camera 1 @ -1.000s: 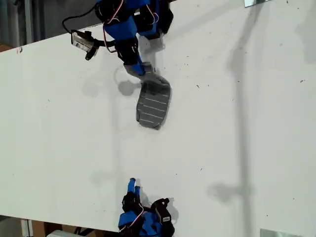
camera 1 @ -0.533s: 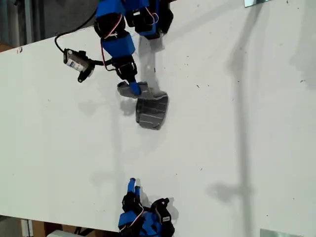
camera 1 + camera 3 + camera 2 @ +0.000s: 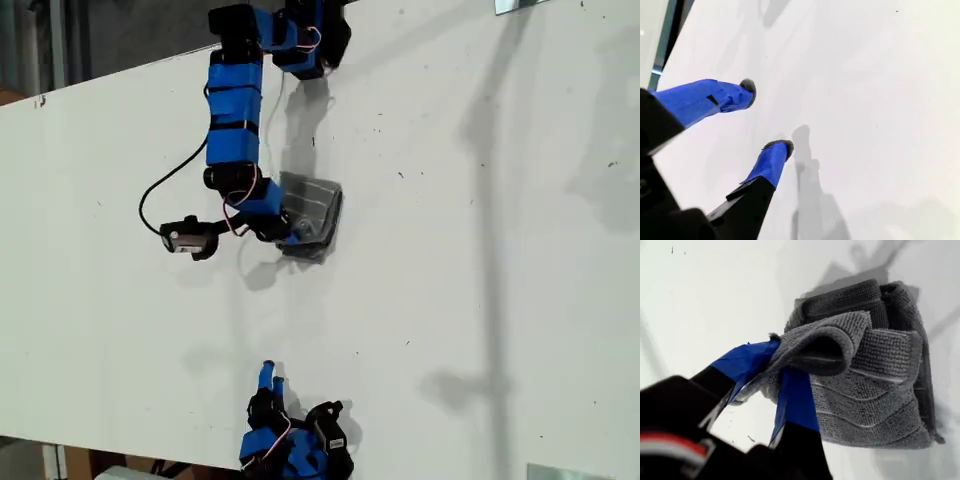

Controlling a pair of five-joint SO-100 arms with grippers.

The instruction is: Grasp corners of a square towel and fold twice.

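The towel (image 3: 312,212), dark grey with thin white stripes, lies bunched in a small folded stack on the white table (image 3: 480,260), just left of centre in the exterior view. My first gripper (image 3: 291,238) reaches down from the exterior view's top and sits at the towel's lower edge. In the first wrist view my first gripper (image 3: 776,357) is shut on a rolled fold of the towel (image 3: 875,390), lifted over the layers below. Which of the corners it pinches is hidden inside the fold. My second gripper (image 3: 269,377) rests near the exterior view's bottom edge, far from the towel. My second gripper (image 3: 767,120) is open and holds nothing.
The first arm's wrist camera (image 3: 188,238) and its black cable hang out to the exterior view's left of the towel. Metal pieces sit at the exterior view's top right (image 3: 520,5) and bottom right (image 3: 565,472). The table's edge (image 3: 100,78) runs along the exterior view's upper left.
My first arm has swung from the exterior view's top downward across the towel, carrying the held edge over. The towel went from a longer strip to a shorter stack. My second arm stayed still.
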